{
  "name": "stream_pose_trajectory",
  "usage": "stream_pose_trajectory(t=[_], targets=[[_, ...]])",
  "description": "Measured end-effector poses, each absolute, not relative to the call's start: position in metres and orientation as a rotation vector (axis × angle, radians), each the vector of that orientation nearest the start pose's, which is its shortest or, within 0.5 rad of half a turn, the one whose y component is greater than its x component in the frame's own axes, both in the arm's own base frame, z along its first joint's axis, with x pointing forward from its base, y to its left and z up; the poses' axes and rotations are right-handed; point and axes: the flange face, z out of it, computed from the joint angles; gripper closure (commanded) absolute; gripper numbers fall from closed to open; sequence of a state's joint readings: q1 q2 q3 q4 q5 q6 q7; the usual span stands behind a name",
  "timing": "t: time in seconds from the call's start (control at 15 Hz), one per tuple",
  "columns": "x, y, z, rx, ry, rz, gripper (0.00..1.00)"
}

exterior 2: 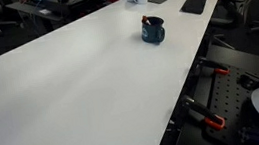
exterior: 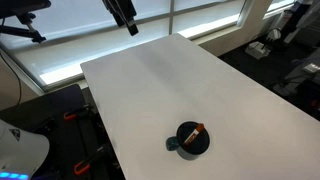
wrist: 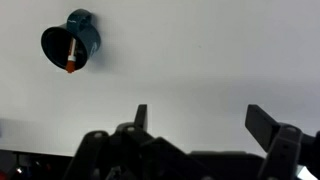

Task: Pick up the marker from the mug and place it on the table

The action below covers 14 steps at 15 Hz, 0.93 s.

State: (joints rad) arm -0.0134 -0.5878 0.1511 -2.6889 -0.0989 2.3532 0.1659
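The dark blue mug [exterior: 190,139] stands on the white table [exterior: 160,85] near one long edge; it also shows in an exterior view [exterior 2: 152,30] and in the wrist view [wrist: 72,42]. The orange-red marker [exterior: 196,132] leans inside the mug, its end sticking out over the rim [wrist: 71,58]; a tip of it shows in an exterior view [exterior 2: 145,21]. My gripper [exterior: 125,14] hangs high above the far end of the table, well away from the mug. In the wrist view its fingers [wrist: 205,120] are wide apart and empty.
Office desks with monitors and keyboards [exterior 2: 193,3] stand beyond the table. Windows [exterior: 90,35] run behind the table's far end. Black frames with orange clamps [exterior 2: 217,121] sit beside the table edge. A chair [exterior: 300,70] stands at the side.
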Motion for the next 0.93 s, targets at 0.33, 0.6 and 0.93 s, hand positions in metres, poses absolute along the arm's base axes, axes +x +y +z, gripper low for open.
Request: stream_pose_trajectory(t=[0.33, 0.6, 0.93], targets=[[0.376, 0.050, 0.435, -3.238, -0.029, -0.431, 0.00], [0.376, 0.045, 0.433, -3.233, -0.065, -0.418, 0.00], [0.381, 0.002, 0.420, -3.244, -0.084, -0.356, 0.00]])
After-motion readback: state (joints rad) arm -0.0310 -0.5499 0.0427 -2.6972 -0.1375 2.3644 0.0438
